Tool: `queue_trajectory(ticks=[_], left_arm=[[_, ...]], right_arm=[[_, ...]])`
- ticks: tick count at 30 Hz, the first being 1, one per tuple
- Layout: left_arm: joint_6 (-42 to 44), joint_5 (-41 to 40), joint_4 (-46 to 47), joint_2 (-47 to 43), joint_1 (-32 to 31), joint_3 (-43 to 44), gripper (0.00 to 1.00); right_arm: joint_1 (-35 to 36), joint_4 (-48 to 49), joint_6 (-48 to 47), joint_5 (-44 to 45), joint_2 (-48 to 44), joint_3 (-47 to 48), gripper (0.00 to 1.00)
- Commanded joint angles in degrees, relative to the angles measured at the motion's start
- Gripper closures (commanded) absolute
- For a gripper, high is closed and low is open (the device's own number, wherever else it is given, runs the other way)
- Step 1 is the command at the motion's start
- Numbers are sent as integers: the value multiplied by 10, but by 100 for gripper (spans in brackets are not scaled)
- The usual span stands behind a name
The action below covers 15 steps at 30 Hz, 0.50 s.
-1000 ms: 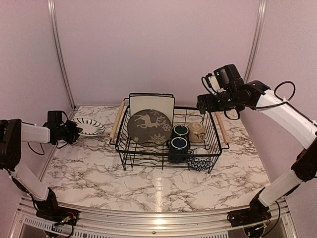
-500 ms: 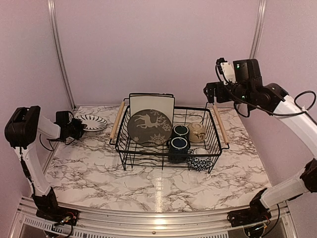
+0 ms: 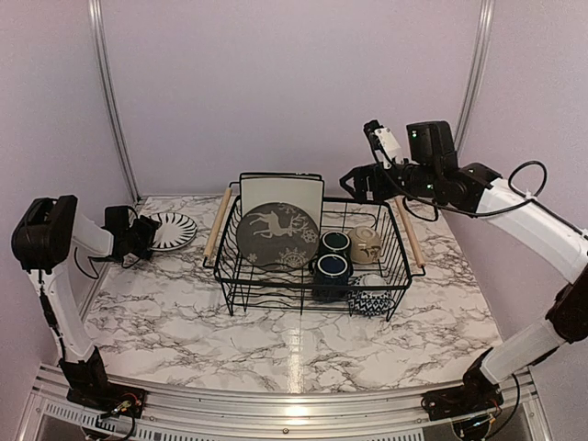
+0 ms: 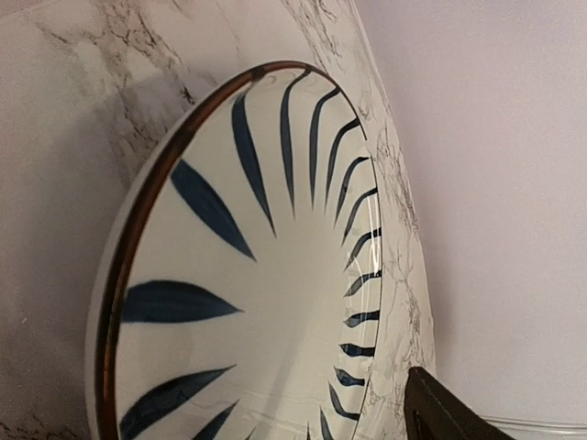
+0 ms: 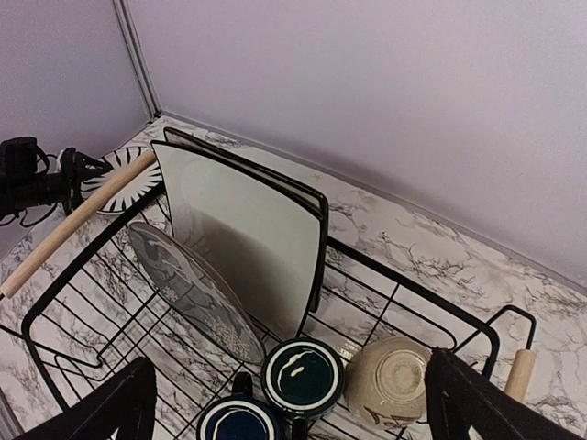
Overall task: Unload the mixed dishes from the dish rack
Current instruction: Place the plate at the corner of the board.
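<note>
Left fingers (image 4: 440,417) at striped plate (image 4: 266,302), grip unclear, right fingers (image 5: 481,403) spread wide above dish rack (image 5: 73,223)

I can read no text, label, brand or number in any view. The striped plate (image 4: 275,302), deer plate (image 3: 276,234) and rack (image 3: 218,223) show only patterns.
</note>
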Motion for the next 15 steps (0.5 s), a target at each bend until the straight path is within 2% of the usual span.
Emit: queue_trajectory(ticks=[1,2,3,5,15], left_arm=[[56,-40,-115,-47,3,11,18],[65,-46,-152,-50,3,22,17],[72,-53,-192,-56,3,30,7],[83,-55,-213,-67,3,29,2],[130,-72,-290,-123,0,27,1]], right_arm=[[2,20,-5,-48,37,38,1],[3,23,-4,-52,41,37,1],[5,27,-4,-59,44,33,2],[6,34,-1,-68,47,26,1],[30,26,-21,-65,97,38,2]])
